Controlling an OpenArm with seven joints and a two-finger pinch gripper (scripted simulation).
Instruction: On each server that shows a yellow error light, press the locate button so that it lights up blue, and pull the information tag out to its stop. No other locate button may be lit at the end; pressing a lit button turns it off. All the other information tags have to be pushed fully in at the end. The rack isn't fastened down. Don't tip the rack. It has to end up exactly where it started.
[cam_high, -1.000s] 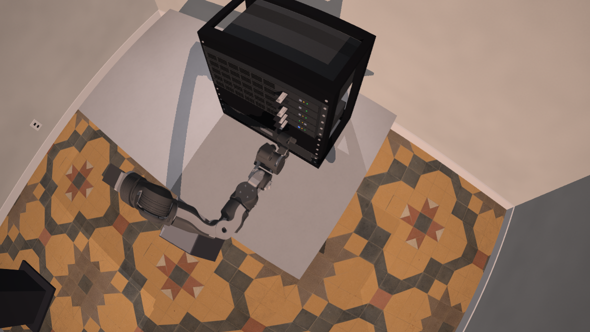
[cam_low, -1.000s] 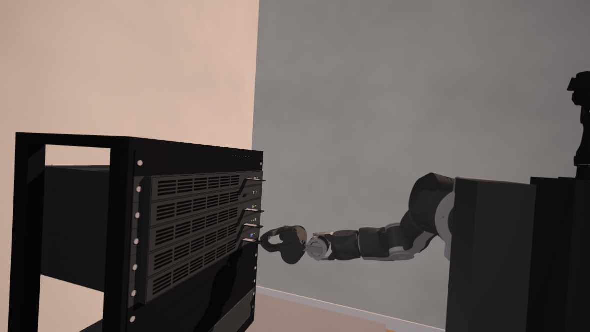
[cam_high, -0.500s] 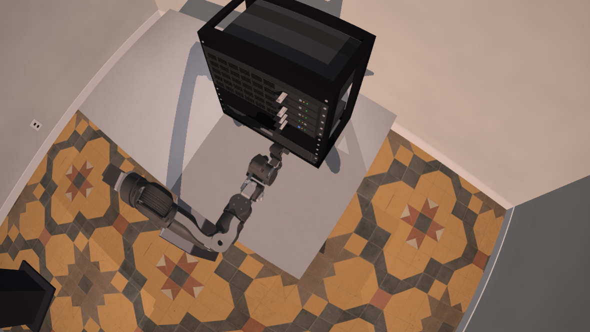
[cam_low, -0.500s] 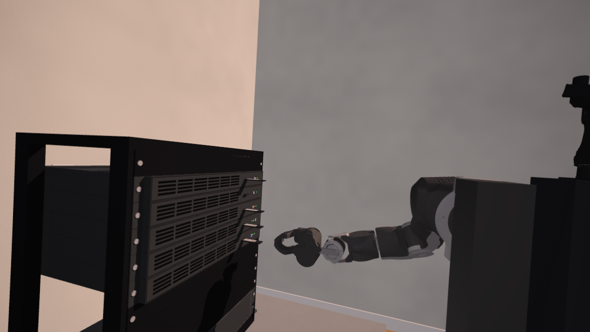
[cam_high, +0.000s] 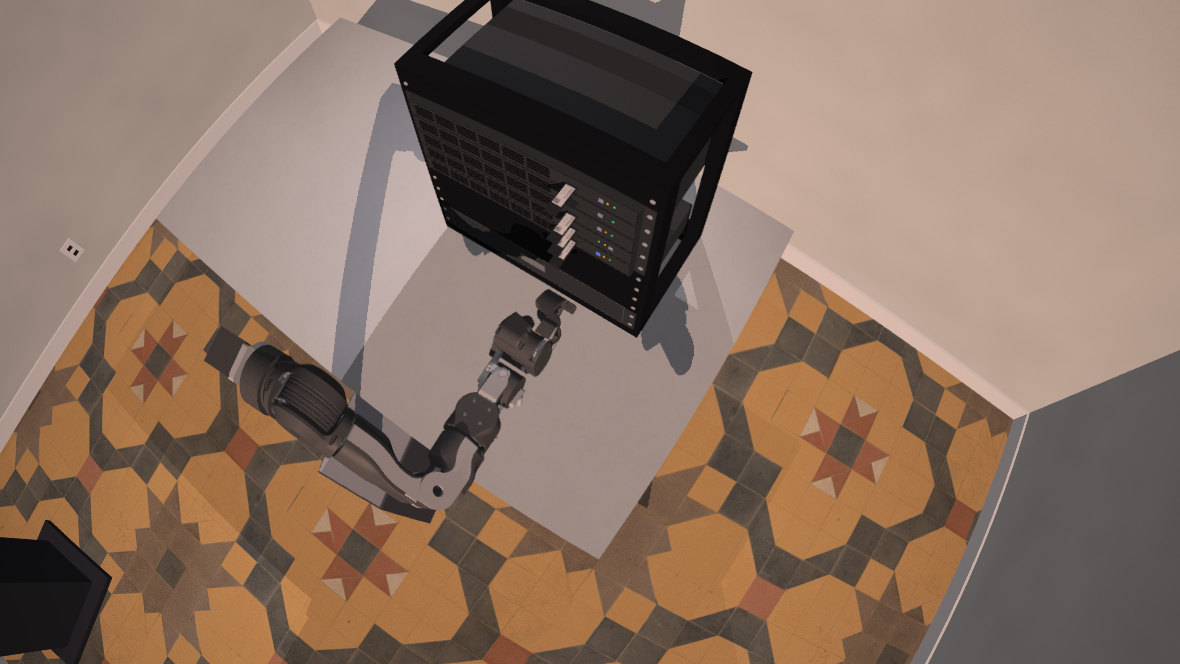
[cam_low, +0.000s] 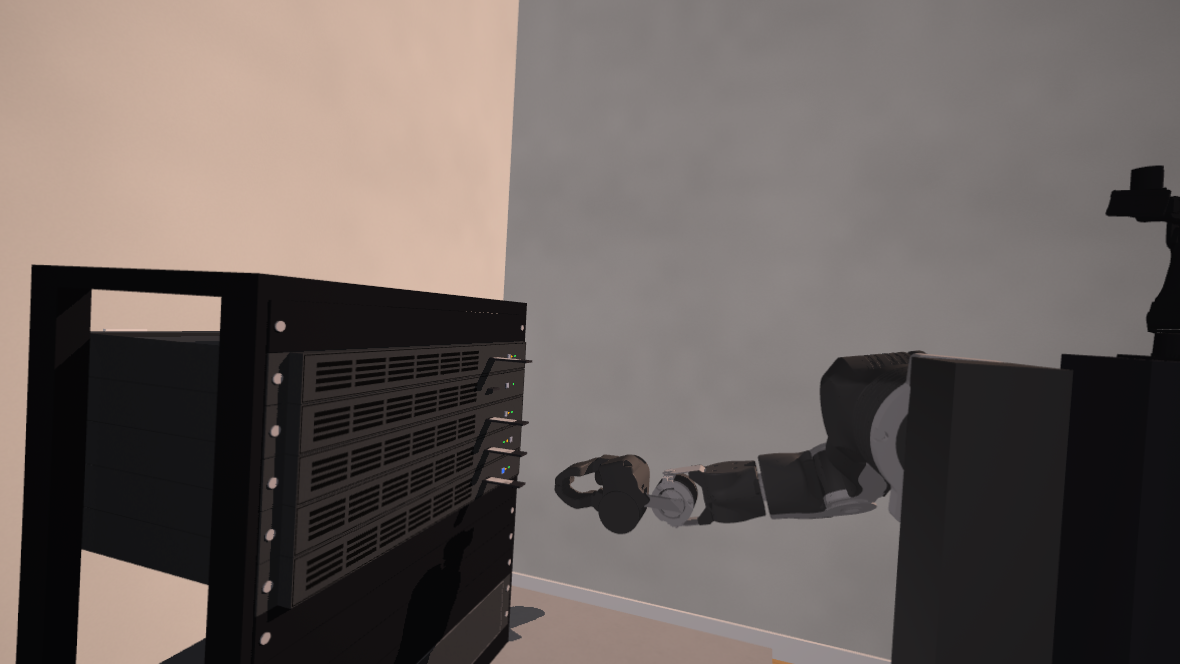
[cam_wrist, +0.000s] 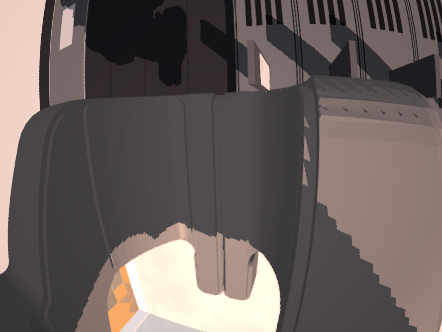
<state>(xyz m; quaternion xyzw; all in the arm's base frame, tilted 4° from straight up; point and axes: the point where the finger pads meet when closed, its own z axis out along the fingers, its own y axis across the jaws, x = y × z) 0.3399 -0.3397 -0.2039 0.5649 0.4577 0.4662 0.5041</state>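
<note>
Beyond the gripper, a pale wall (cam_high: 948, 165) (cam_low: 247, 148) rises; well apart from it, a small socket plate (cam_high: 71, 249) sits on another wall (cam_high: 148, 99).

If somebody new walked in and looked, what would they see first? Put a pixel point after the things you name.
Probably the big black rack (cam_high: 709, 123) (cam_low: 235, 462), standing on a pale grey slab (cam_high: 660, 412) with four white-topped tags poking out of its front. Next, perhaps, the dark robot arm (cam_high: 474, 421) (cam_low: 788, 483), reaching toward the rack with its gripper (cam_high: 567, 305) (cam_low: 562, 487) shut. The orange patterned floor (cam_high: 709, 561) around the slab is eye-catching too!
</note>
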